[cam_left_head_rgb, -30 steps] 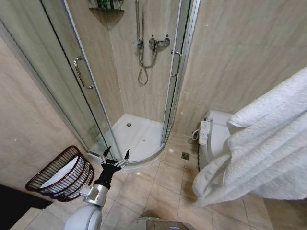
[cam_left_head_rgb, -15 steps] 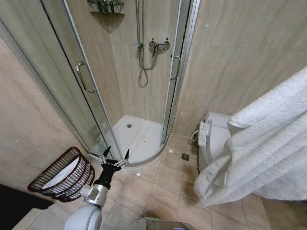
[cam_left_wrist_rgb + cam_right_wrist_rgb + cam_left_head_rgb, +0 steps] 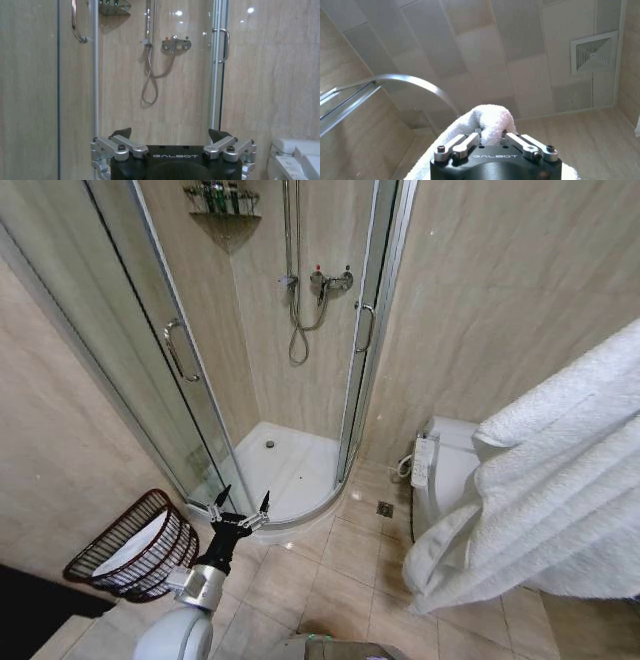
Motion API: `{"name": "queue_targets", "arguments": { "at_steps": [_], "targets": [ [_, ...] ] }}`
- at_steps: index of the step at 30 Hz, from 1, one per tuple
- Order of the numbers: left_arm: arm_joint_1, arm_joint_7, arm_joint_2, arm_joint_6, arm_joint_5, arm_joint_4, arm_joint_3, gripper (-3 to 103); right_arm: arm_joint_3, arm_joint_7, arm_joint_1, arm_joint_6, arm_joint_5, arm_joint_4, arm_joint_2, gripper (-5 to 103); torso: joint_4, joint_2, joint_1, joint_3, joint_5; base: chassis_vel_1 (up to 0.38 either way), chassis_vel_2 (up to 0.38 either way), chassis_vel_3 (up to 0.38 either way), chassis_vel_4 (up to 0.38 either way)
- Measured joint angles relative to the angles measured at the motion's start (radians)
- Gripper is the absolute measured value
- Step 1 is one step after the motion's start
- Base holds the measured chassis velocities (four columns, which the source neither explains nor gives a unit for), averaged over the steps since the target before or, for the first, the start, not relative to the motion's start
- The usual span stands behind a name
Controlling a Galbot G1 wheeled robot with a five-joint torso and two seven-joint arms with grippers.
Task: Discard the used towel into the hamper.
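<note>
As the view tilts slightly up, the hamper (image 3: 135, 548) slides rightward; right gripper (image 3: 492, 141) stays clamped on the towel (image 3: 560, 500), left gripper (image 3: 240, 502) spread, idle.

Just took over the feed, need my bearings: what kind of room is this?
A bathroom: a glass shower stall in the corner, a toilet to the right and tiled floor. The right gripper holds a towel; a hamper stands left.

The tiled floor (image 3: 330, 580) carries the hamper (image 3: 135, 545) and toilet (image 3: 445, 470).
</note>
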Motion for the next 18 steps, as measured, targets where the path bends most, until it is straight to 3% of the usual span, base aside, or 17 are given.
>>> {"name": "queue_targets", "arguments": {
  "at_steps": [8,18],
  "targets": [
    [0.000,0.000,0.000,0.000,0.000,0.000,0.000,100,0.001,0.000,0.000,0.001,0.000,0.000,-0.002,10,0.0001,0.034,0.015,0.018,0.0000,0.000,0.000,0.000,0.000],
    [0.000,0.000,0.000,0.000,0.000,0.000,0.000,100,-0.003,0.000,0.000,0.006,0.000,0.000,0.002,10,0.0001,0.037,0.017,0.020,0.0000,0.000,0.000,0.000,0.000]
  ]
}}
